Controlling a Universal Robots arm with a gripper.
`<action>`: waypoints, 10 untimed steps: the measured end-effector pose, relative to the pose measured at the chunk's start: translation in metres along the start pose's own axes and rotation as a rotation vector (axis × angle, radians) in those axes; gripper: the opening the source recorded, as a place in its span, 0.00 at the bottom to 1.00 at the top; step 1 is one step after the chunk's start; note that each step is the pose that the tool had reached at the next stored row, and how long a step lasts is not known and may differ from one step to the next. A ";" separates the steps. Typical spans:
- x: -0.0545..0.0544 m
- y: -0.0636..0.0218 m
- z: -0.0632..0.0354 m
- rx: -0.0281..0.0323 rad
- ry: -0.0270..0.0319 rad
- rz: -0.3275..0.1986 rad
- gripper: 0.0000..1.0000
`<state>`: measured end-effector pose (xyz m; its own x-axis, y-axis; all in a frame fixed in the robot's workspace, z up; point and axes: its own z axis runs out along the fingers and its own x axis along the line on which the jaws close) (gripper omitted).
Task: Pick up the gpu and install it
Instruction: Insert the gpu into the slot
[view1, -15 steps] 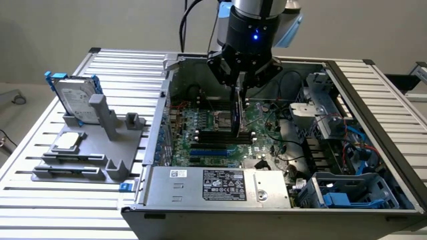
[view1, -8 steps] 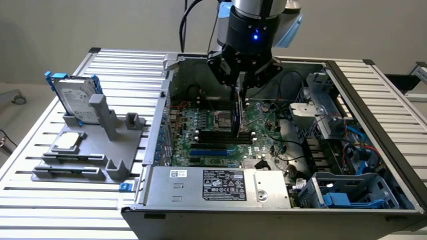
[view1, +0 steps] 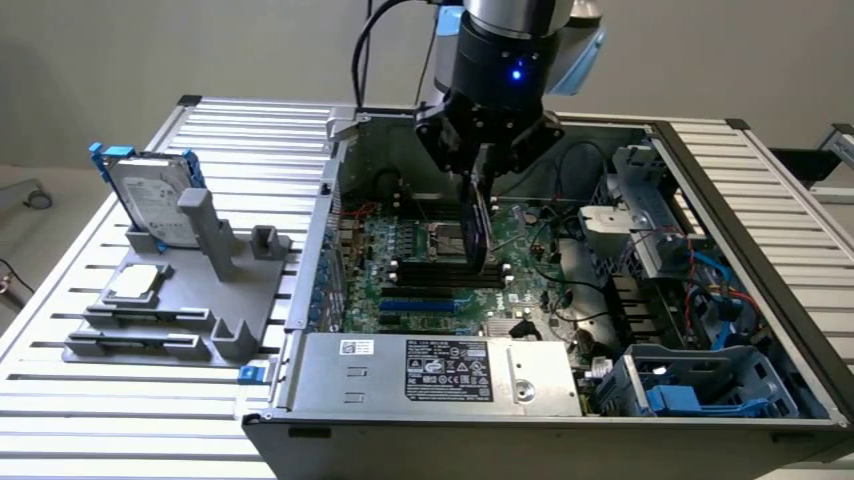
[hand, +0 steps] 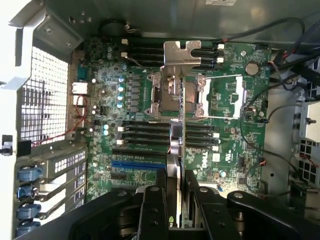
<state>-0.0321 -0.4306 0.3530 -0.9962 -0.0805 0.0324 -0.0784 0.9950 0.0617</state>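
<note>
My gripper (view1: 481, 180) hangs inside the open computer case, shut on the gpu (view1: 477, 235). The card hangs upright and edge-on below the fingers, dark against the large green motherboard (view1: 427, 270). In the wrist view the gpu (hand: 178, 95) runs as a thin strip from between my two black fingers (hand: 152, 210) out to its silver end bracket (hand: 179, 57). It sits above the CPU socket and the black memory slots. The blue expansion slot (hand: 137, 164) lies off to one side of the card, and I cannot tell whether the card touches the board.
A silver hard drive with blue rails (view1: 154, 195) stands on a grey fixture (view1: 174, 310) at the exterior view's left. The power supply (view1: 441, 370) fills the case's near side. A blue drive cage (view1: 707, 385), cables and metal brackets crowd the exterior view's right.
</note>
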 end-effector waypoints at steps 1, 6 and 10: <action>0.000 0.0000 0.0001 0.0005 0.0011 -0.018 0.26; 0.000 0.0000 0.0003 0.0035 0.0068 -0.110 0.26; 0.000 0.0000 0.0006 0.0058 0.0112 -0.182 0.26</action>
<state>-0.0321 -0.4305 0.3524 -0.9652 -0.2595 0.0323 -0.2573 0.9644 0.0618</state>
